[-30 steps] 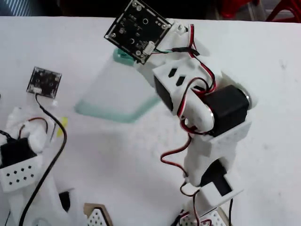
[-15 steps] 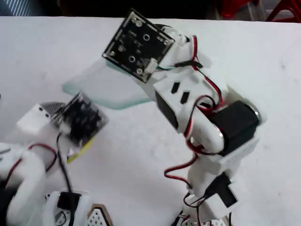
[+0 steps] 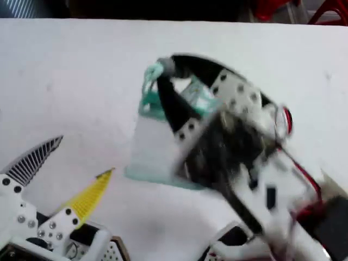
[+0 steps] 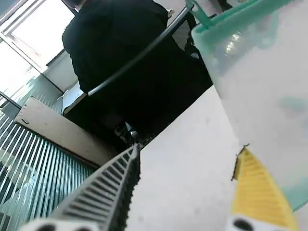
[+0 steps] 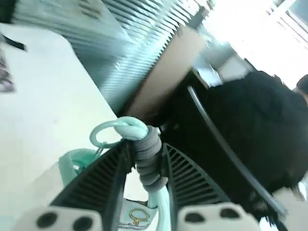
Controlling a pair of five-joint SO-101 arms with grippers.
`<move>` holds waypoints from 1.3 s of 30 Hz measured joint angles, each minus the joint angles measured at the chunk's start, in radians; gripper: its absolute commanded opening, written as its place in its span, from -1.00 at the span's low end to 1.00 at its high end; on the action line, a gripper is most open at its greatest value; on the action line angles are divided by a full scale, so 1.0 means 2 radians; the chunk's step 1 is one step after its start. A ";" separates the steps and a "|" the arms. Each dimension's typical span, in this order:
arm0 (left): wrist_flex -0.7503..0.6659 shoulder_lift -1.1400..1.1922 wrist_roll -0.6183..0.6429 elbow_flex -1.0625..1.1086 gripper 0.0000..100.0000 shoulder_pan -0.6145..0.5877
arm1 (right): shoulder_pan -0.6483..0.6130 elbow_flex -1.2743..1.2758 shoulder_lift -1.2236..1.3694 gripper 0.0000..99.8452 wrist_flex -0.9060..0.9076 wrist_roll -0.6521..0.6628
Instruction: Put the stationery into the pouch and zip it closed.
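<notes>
White table (image 3: 65, 70), pouch (image 3: 152, 144) well inside its edges (right claw (image 5: 146, 144) on pull (image 5: 148, 161))

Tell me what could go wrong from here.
1. The right gripper is shut on just the grey pull loop by the teal ring; the pouch may slip or swing.
2. The open left gripper has its yellow finger beside the pouch and may knock it.

Frosted pouch (image 3: 152, 147) with mint-green trim, held up over the table (image 3: 65, 65), ring pull (image 5: 115, 131) pinched between fingers (image 5: 96, 187) of the right gripper (image 5: 146, 145)
</notes>
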 measured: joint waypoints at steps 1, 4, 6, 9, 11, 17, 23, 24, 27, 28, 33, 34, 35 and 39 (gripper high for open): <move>0.000 -0.001 0.000 -0.003 -0.36 0.000 | -0.021 0.015 -0.020 -0.96 0.000 0.000; 0.004 -0.004 0.002 -0.007 -0.36 0.010 | -0.074 0.055 -0.079 -0.96 0.000 0.000; 0.015 -0.004 0.018 -0.010 -0.36 0.035 | -0.090 0.078 -0.097 -0.96 0.000 0.000; 0.034 -0.004 0.052 -0.010 -0.36 0.094 | -0.091 0.106 -0.103 -0.96 0.000 0.000; 0.034 -0.004 0.075 -0.010 -0.36 0.122 | -0.092 0.114 -0.095 -0.96 -0.002 0.000; 0.035 -0.004 0.098 0.021 -0.36 0.158 | -0.094 0.119 -0.104 -0.96 -0.005 0.000; 0.035 -0.004 0.098 0.028 -0.36 0.158 | -0.093 0.131 -0.097 -0.96 -0.012 0.010; 0.035 -0.004 0.098 0.031 -0.36 0.158 | -0.092 0.133 -0.097 -0.96 -0.012 0.010; 0.035 -0.004 0.098 0.031 -0.36 0.158 | -0.091 0.134 -0.098 -0.96 -0.014 0.010; 0.035 -0.004 0.098 0.031 -0.36 0.158 | -0.093 0.134 -0.100 -0.96 -0.014 0.010; 0.031 -0.004 0.098 0.036 -0.36 0.158 | -0.125 0.133 -0.097 -0.96 -0.012 0.010; 0.031 -0.004 0.098 0.041 -0.36 0.158 | -0.132 0.133 -0.097 -0.96 -0.011 0.010; 0.031 -0.004 0.097 0.046 -0.36 0.158 | -0.140 0.133 -0.097 -0.96 -0.008 0.010; 0.031 -0.004 0.088 0.071 -0.36 0.158 | -0.170 0.133 -0.107 -0.96 -0.008 0.010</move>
